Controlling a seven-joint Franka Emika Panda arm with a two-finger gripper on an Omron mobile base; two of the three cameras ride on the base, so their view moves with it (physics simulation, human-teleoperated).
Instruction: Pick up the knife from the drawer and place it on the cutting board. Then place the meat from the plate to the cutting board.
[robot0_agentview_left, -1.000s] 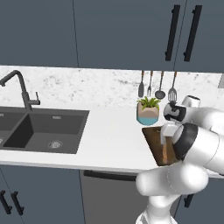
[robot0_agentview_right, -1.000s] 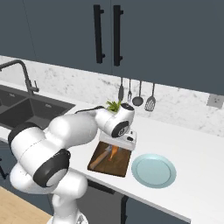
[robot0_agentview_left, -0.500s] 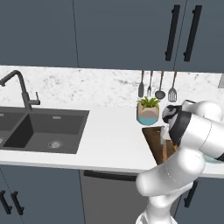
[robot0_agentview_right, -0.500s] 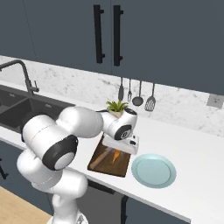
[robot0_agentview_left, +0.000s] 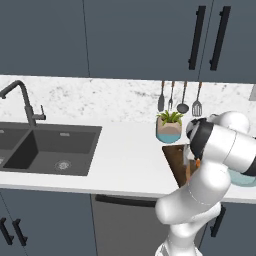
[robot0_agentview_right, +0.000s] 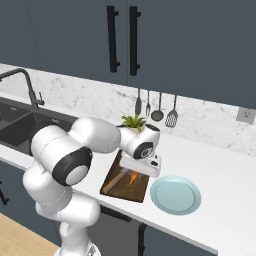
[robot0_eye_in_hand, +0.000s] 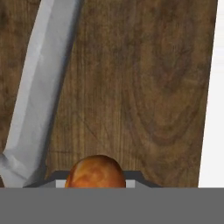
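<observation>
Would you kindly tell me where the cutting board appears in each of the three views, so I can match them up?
Left base view: the cutting board lies right of centre on the counter, mostly behind the arm.
Right base view: the board sits at centre, under the hand, left of the plate.
Hand view: its wood grain covers most of the picture.
Shared landmark: the plant pot just behind the board in both base views.
</observation>
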